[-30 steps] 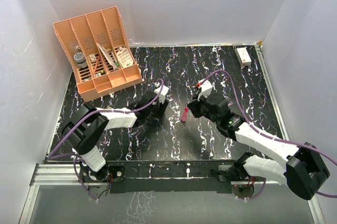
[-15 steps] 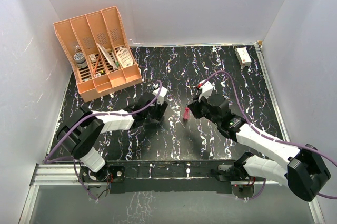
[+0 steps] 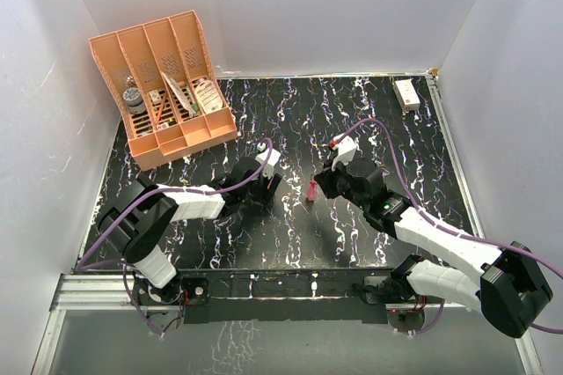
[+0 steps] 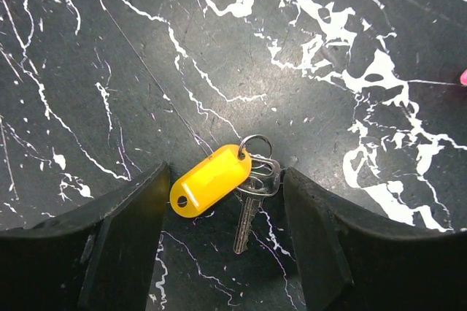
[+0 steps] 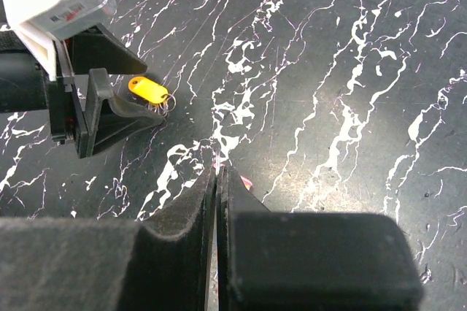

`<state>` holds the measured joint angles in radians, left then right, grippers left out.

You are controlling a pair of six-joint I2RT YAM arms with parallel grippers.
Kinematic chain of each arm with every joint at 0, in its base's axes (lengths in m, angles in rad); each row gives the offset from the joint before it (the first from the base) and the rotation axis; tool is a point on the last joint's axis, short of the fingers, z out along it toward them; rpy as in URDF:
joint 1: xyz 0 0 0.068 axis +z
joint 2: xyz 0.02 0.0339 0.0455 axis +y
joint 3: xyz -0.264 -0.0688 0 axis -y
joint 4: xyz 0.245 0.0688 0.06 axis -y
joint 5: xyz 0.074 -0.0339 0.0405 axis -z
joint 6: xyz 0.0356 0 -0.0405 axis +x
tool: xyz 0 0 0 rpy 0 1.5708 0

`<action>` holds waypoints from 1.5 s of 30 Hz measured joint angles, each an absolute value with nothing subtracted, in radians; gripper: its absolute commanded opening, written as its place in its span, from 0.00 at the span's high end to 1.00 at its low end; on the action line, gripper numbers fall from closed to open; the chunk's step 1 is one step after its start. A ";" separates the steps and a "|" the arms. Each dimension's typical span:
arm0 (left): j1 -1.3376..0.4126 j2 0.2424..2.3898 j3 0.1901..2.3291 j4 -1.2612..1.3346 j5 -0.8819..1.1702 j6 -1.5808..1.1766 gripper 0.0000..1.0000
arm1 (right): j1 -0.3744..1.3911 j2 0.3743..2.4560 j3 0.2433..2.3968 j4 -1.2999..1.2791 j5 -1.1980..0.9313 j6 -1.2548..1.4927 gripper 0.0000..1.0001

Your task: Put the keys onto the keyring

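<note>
A yellow plastic tag (image 4: 210, 179) on a small metal ring, with a silver key (image 4: 248, 217) attached, lies flat on the black marble table (image 4: 328, 70). My left gripper (image 4: 226, 172) is open, with one finger on each side of the tag and key. The tag also shows in the right wrist view (image 5: 148, 90), and the left gripper shows in the top view (image 3: 263, 187). My right gripper (image 5: 217, 172) is shut on the keyring, gripping its thin metal ring. Its pinkish-red strap (image 3: 311, 191) hangs below the fingers and peeks out in the right wrist view (image 5: 246, 180).
An orange desk organizer (image 3: 167, 84) with small items stands at the back left. A small white box (image 3: 406, 93) lies at the back right. Purple cables loop over both arms. White walls close in the table on three sides.
My left gripper has opened wider, over the yellow tag and key. My right gripper has stayed in place with the strap.
</note>
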<state>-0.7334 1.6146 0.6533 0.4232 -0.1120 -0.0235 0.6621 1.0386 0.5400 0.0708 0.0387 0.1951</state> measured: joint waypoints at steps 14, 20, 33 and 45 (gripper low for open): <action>-0.732 1.652 0.659 0.458 -0.096 -0.023 0.52 | 0.662 1.032 0.538 0.071 0.044 0.188 1.00; -0.722 1.652 0.660 0.450 -0.074 -0.036 0.62 | 0.662 1.032 0.538 0.071 0.047 0.187 1.00; -0.715 1.625 0.671 0.387 -0.068 -0.038 0.85 | 0.662 1.032 0.538 0.071 0.048 0.187 1.00; -0.710 1.573 0.677 0.365 -0.074 -0.043 1.00 | 0.662 1.028 0.527 0.075 0.043 0.185 1.00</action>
<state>-0.7097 1.5730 0.6773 0.3653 -0.0742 -0.0433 0.6621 1.0283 0.5266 0.0753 0.0433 0.1848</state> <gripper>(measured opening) 0.010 0.010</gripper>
